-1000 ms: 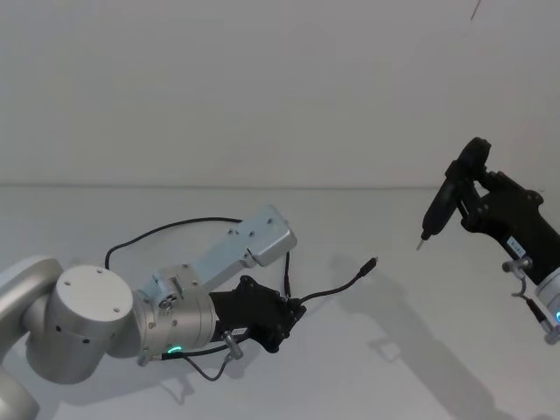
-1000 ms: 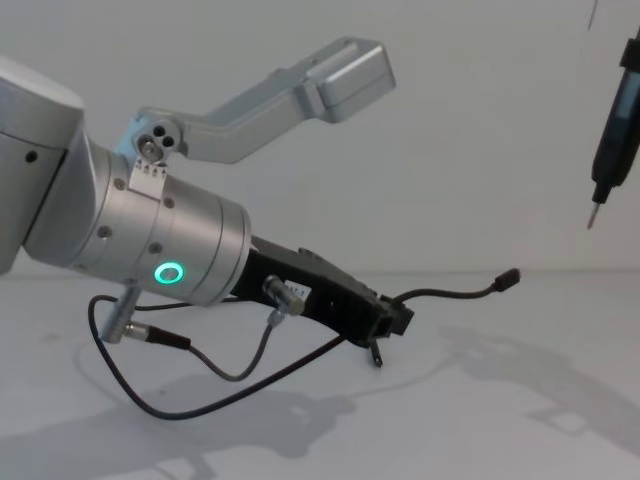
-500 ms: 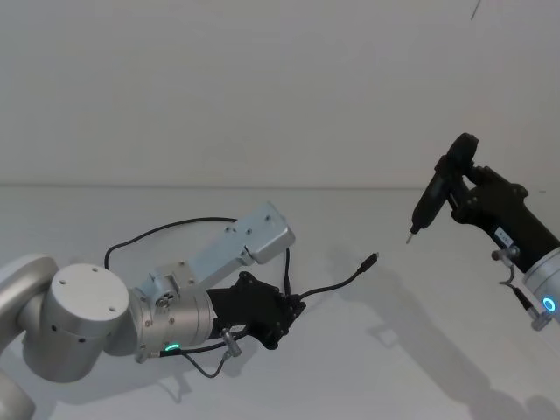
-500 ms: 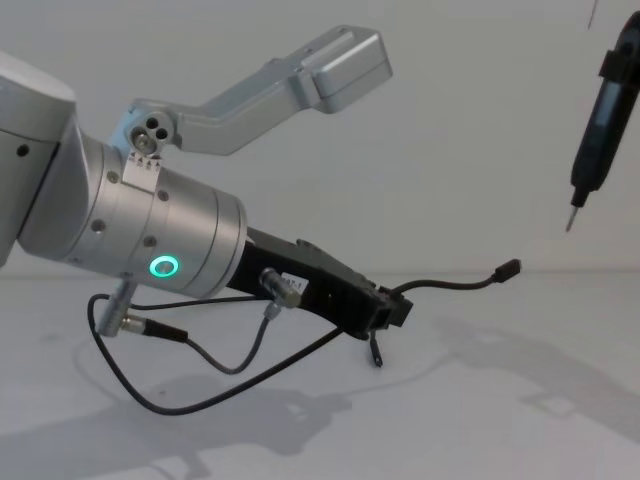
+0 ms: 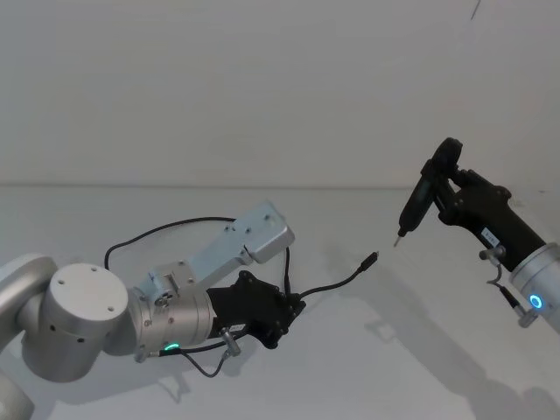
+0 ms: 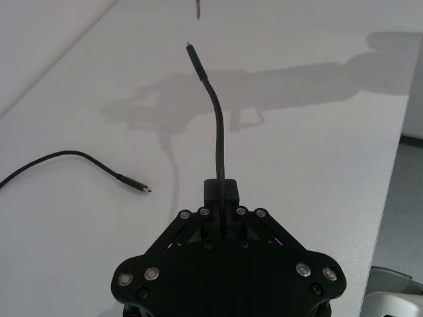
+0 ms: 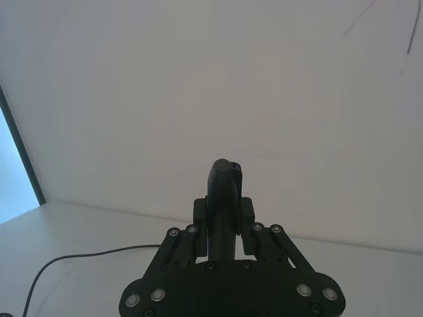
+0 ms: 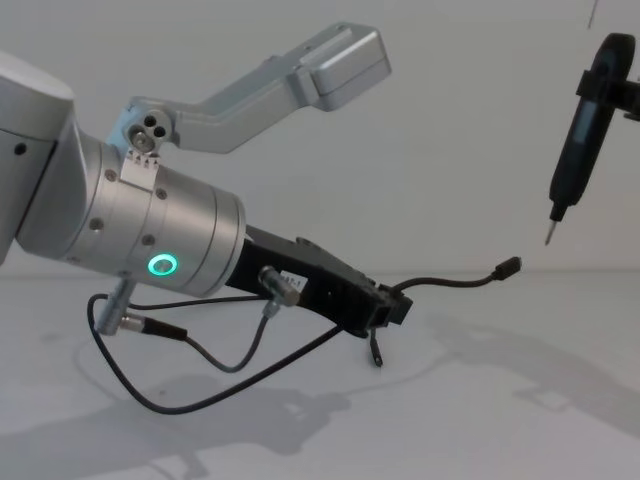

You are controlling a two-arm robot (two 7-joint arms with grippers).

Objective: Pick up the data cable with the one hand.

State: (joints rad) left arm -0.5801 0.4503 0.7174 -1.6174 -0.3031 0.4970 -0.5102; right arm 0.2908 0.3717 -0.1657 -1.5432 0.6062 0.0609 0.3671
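The left hand (image 8: pixel 392 308) is clamped on the cable (image 5: pixel 337 284), holding its end up off the counter (image 5: pixel 420 350). The right hand (image 5: pixel 446 197), clamped on a pen tool (image 8: pixel 577 150), has moved closer to the cable's tip.

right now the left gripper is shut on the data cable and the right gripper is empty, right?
Not quite. The left gripper is shut on the data cable, but the right gripper is not empty: the right wrist view shows it shut on a slim black tool.
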